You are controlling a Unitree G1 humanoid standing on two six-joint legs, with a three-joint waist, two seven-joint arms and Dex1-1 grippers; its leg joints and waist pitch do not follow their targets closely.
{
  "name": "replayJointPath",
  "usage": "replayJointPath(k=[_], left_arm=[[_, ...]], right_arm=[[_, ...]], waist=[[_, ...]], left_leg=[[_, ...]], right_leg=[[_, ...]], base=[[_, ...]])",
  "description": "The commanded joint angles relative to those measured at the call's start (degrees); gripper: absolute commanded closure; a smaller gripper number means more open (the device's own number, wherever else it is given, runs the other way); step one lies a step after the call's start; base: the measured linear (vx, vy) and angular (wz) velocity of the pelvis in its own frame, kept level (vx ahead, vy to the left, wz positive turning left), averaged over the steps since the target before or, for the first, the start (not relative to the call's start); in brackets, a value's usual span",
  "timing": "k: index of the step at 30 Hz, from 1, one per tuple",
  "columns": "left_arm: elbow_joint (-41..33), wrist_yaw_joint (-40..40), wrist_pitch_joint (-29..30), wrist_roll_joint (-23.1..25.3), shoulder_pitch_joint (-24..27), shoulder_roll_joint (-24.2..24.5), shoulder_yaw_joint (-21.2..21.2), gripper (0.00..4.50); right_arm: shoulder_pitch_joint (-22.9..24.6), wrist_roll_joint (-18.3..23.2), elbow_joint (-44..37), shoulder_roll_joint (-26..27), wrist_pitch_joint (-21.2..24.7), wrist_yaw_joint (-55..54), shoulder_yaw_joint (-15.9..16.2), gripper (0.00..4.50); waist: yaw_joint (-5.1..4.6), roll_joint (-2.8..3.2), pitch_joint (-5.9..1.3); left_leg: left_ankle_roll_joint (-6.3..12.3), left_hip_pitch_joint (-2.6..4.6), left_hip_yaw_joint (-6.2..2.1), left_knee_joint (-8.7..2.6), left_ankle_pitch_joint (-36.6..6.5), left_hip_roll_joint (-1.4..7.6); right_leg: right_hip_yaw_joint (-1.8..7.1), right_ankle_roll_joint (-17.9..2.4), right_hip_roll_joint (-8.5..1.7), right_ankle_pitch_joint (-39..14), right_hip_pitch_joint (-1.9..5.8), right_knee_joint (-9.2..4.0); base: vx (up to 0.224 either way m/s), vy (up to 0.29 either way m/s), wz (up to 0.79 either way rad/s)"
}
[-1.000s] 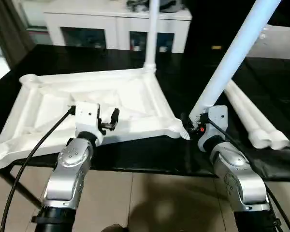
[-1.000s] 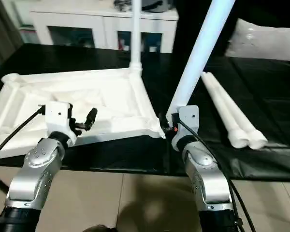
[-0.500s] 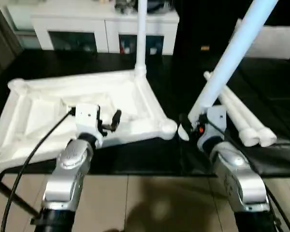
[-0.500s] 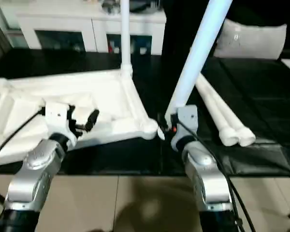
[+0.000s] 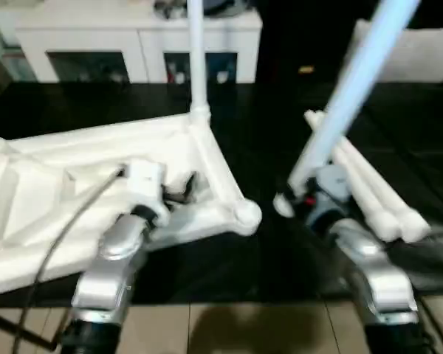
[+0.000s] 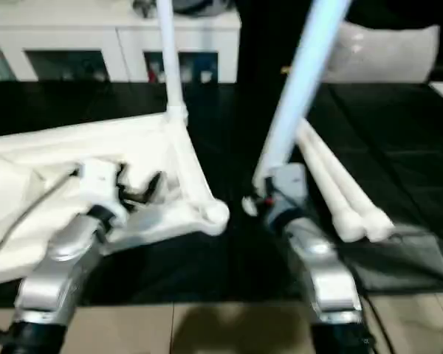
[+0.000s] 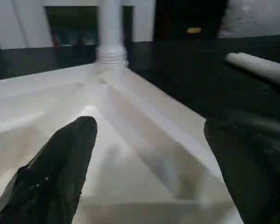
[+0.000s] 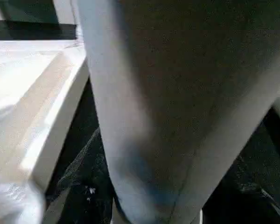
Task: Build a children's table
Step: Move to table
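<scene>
Both grippers have moved right with the camera. Left gripper (image 7: 149, 172) hovers spread wide over the upturned table top (image 5: 52, 177); right gripper (image 5: 301, 200) clamps a slanted leg (image 5: 347, 96). Beyond, one fitted leg (image 7: 110, 32), two loose legs (image 5: 369, 184).

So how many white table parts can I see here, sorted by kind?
Table top: 1
Leg standing in the top's far corner: 1
Leg held by the right gripper: 1
Loose legs lying on the black surface: 2
Total: 5
</scene>
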Motion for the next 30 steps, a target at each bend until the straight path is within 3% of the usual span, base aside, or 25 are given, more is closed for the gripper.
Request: replayJointPath(k=[1,2,3,4,5,6,7,8,9,10,11,12,14,15,16,17,19,20,21,23,26,27,28,29,30], left_arm=[[0.0,-0.32,-0.19,0.42,0.15,0.9,0.97,0.32],[0.01,-0.44,-0.26,0.5,0.21,0.9,0.82,0.32],[-0.04,-0.58,-0.66,0.93,0.67,0.81,0.28,0.32],[-0.15,-0.41,-0.48,1.14,0.86,0.76,0.16,0.32],[-0.24,-0.36,-0.6,1.17,1.02,0.74,0.16,0.32],[-0.41,-0.49,-0.09,1.2,1.16,1.11,0.01,0.32],[-0.53,-0.61,0.26,1.22,1.24,1.38,-0.11,0.32],[-0.78,-1.62,-0.02,0.73,1.52,1.78,-0.2,0.32],[-1.0,-2.87,-0.1,0.61,1.77,2.63,-0.5,0.32],[-1.05,-3.64,-0.13,0.45,1.88,3.08,-0.63,0.32],[-1.11,-4.77,0.63,0.1,1.97,3.87,-0.9,0.32],[-1.16,-5.87,1.33,-0.28,2.01,4.58,-1.14,0.32],[-1.36,-8.11,1.58,-1.05,2.07,5.55,-1.43,0.32],[-1.7,-12.43,1.9,-2.0,2.02,7.58,-2.47,0.06],[-2.02,-16.21,2.42,-2.59,1.98,9.49,-3.76,0.0],[-2.21,-18.49,2.6,-2.59,1.97,10.8,-4.79,0.0],[-2.14,-24.0,2.34,-1.23,1.54,14.78,-8.0,0.0],[-1.93,-24.72,2.35,-0.94,1.29,15.48,-8.46,0.0],[-1.38,-25.68,2.19,-0.55,0.77,16.29,-8.96,0.0],[-0.73,-28.05,2.22,-0.81,0.0,17.42,-9.76,0.0],[0.15,-32.29,2.44,-0.97,-1.48,19.44,-11.53,0.0],[1.12,-34.59,3.09,-1.34,-2.7,20.39,-12.09,0.3],[1.56,-35.78,3.59,-1.56,-3.31,20.94,-12.43,0.37],[1.93,-36.91,3.9,-1.62,-3.82,21.43,-12.92,0.37],[2.26,-37.85,3.91,-1.54,-4.23,21.87,-13.38,0.37]], right_arm=[[-0.36,-0.04,-0.71,0.71,-0.45,0.01,1.01,2.59],[-0.36,-0.05,-0.64,0.63,-0.54,0.13,1.07,2.59],[-0.68,-0.02,-0.28,0.25,-0.85,0.78,1.34,2.59],[-0.9,0.22,-0.14,0.01,-1.05,1.29,1.44,2.59],[-1.08,0.58,-0.12,-0.23,-1.11,1.96,1.53,2.59],[-1.12,0.97,-0.3,-0.52,-1.21,2.95,1.77,2.59],[-1.13,1.22,-0.44,-0.72,-1.28,3.63,1.94,2.59],[-1.12,1.41,-0.67,-1.0,-1.44,4.29,2.04,2.59],[-1.21,1.73,-0.76,-1.31,-1.51,4.83,1.86,2.59],[-1.29,1.81,-0.74,-1.44,-1.57,4.95,1.73,2.59],[-1.43,1.76,-0.59,-1.52,-2.02,5.17,1.41,2.59],[-1.53,1.79,-0.47,-1.52,-2.53,5.44,1.1,2.59],[-1.56,2.45,-0.54,-1.53,-3.44,6.21,0.76,2.59],[-1.59,4.5,-0.76,-1.96,-3.08,8.67,0.69,2.59],[-1.77,5.35,-0.66,-2.4,-2.71,9.87,0.71,2.59],[-1.98,5.46,-0.42,-2.68,-2.57,10.15,0.67,2.59],[-2.9,6.01,0.49,-3.22,-2.72,10.86,-0.07,2.59],[-3.19,6.62,0.61,-3.2,-2.55,11.31,-0.45,2.59],[-3.58,7.24,0.73,-3.34,-2.76,12.3,-0.67,2.59],[-4.03,6.94,1.13,-3.81,-3.67,13.12,-0.63,2.59],[-4.62,8.28,1.74,-3.9,-3.52,14.73,-1.37,2.59],[-4.7,8.55,1.87,-5.0,-2.46,16.04,-1.07,2.59],[-4.62,8.52,1.93,-5.64,-2.35,16.79,-0.75,2.59],[-4.48,8.54,1.98,-6.1,-2.63,17.51,-0.55,2.59],[-4.43,8.66,2.15,-6.38,-3.03,18.01,-0.49,2.59]], waist=[[0.19,1.98,-2.87],[-1.01,2.76,-3.91],[-3.03,1.25,-4.46],[-2.62,0.93,-4.52],[-2.51,0.76,-4.33],[-1.97,-0.14,-3.71],[-0.89,-2.19,-4.13],[0.76,-4.15,-3.74],[1.42,-4.2,-3.75],[1.4,-3.91,-4.28],[1.46,-3.3,-4.41],[1.09,-2.53,-4.07],[0.98,-2.07,-3.62],[0.85,-1.86,-3.28],[0.96,-1.65,-3.04],[1.04,-1.61,-2.79],[1.0,-1.77,-1.84],[0.97,-1.82,-1.09],[1.05,-1.52,-1.22],[1.31,-1.45,-1.45],[1.54,-1.21,-1.72],[1.51,-1.17,-1.76],[1.58,-0.86,-1.77],[1.61,-0.97,-1.86],[1.74,-0.6,-2.04]], left_leg=[[6.71,1.31,-1.87,-6.55,11.03,4.87],[11.54,6.75,-4.63,-6.6,9.14,8.22],[20.41,10.74,-8.62,-7.5,7.36,11.52],[26.24,11.84,-9.06,-6.32,13.45,11.66],[28.0,11.59,-8.76,-5.91,17.65,11.43],[27.82,9.0,-5.89,-5.8,23.1,9.34],[21.03,6.2,-2.24,-2.95,21.63,4.78],[11.95,0.82,0.65,-1.27,9.86,0.03],[8.26,0.02,0.27,-1.66,7.82,0.54],[2.8,0.0,-0.35,-3.64,11.69,1.51],[1.18,0.65,-0.18,-3.87,14.65,1.67],[-1.05,1.54,0.08,-4.85,11.22,2.44],[-2.62,2.08,-0.03,-5.72,5.28,3.36],[-3.66,2.45,-0.11,-6.58,0.11,4.26],[-4.36,2.76,-0.05,-6.95,-3.27,4.69],[-4.74,3.01,0.1,-7.19,-5.52,4.78],[-6.48,3.31,0.42,-8.0,-13.9,4.8],[-8.99,4.07,0.28,-8.27,-23.36,4.61],[-9.52,4.12,0.02,-8.31,-24.06,4.54],[-9.53,3.97,0.01,-8.39,-22.32,4.58],[-8.8,3.72,0.46,-8.49,-18.37,4.48],[-8.47,3.61,0.52,-8.48,-17.48,4.46],[-8.51,3.65,0.61,-8.44,-17.32,4.44],[-8.41,3.61,0.61,-8.42,-16.91,4.42],[-8.24,3.38,0.62,-8.33,-15.26,4.38]], right_leg=[[-0.56,-11.74,-1.28,7.18,2.57,-2.24],[-1.3,-9.77,-0.09,1.67,-1.1,0.98],[-0.7,-6.26,-1.28,-5.34,-5.05,4.95],[0.63,-1.13,-2.05,-4.65,-7.65,6.12],[1.08,0.94,-2.62,-3.33,-8.64,6.59],[2.06,2.56,-3.18,2.71,-8.33,5.09],[4.46,0.88,-5.03,13.71,-6.31,-0.75],[8.05,0.63,-7.72,20.57,-1.3,-2.29],[8.54,-1.08,-8.68,24.68,-0.14,-2.59],[6.21,-2.54,-6.93,36.36,0.62,-0.26],[5.3,-3.64,-5.71,41.67,0.02,0.3],[4.17,-6.54,-4.43,38.44,-0.58,-0.25],[3.77,-9.38,-4.13,26.2,-0.86,-1.03],[3.68,-12.03,-4.15,15.02,-0.86,-1.68],[3.88,-13.32,-4.14,8.58,-1.19,-2.14],[4.01,-13.54,-4.03,5.39,-1.62,-2.46],[4.32,-12.64,-3.93,-6.22,-2.35,-3.48],[4.62,-9.59,-4.32,-21.0,-3.26,-4.74],[4.69,-8.82,-4.53,-23.04,-3.18,-4.81],[5.0,-7.8,-4.68,-22.72,-3.23,-5.08],[5.2,-8.9,-4.46,-16.83,-3.16,-4.83],[5.15,-9.5,-4.35,-15.35,-3.04,-4.73],[5.07,-9.94,-4.22,-14.68,-3.09,-4.7],[5.07,-10.11,-4.24,-14.24,-2.98,-4.59],[5.06,-10.71,-4.3,-12.23,-2.71,-4.25]], base=[[0.207,0.012,0.0],[0.207,0.012,0.0],[0.185,0.018,0.01],[0.114,-0.004,0.04],[0.114,-0.004,0.04],[0.076,-0.016,0.04],[0.0,0.0,0.0],[0.0,0.0,0.0],[-0.002,-0.076,0.1],[0.001,-0.074,-0.01],[0.001,-0.074,-0.01],[-0.02,-0.058,-0.04],[0.0,0.0,0.0],[-0.056,0.006,-0.09],[-0.054,0.015,-0.05],[-0.054,0.015,-0.05],[-0.073,0.016,-0.01],[-0.08,0.017,-0.03],[-0.078,0.017,-0.06],[-0.062,0.012,-0.05],[0.0,0.0,0.0],[0.0,0.0,0.0],[0.0,0.0,0.0],[0.0,0.0,0.0],[0.0,0.0,0.0]])
